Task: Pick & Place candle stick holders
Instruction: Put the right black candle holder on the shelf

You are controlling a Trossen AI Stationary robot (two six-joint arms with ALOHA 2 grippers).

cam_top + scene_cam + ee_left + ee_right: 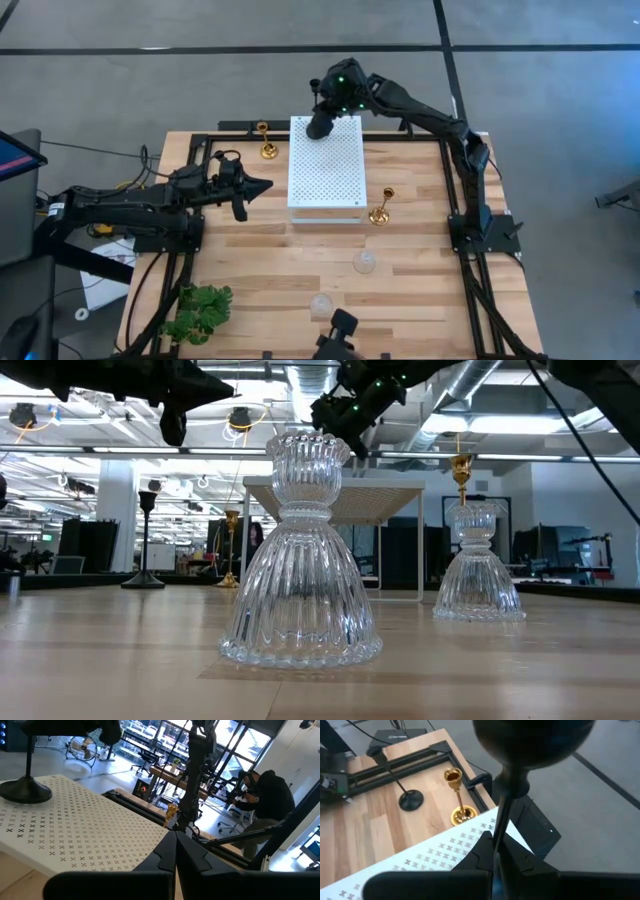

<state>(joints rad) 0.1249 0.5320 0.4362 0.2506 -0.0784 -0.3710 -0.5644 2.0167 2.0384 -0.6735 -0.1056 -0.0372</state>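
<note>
Placement needs care: our right gripper, fingers pinched on 1 black holder, should lower straight onto the white board; left gripper, closed empty, waits beside.

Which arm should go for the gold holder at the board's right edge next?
Left. The left gripper is shut and empty, free to cross the white board to that gold holder. The right gripper is shut on a black holder.
</note>
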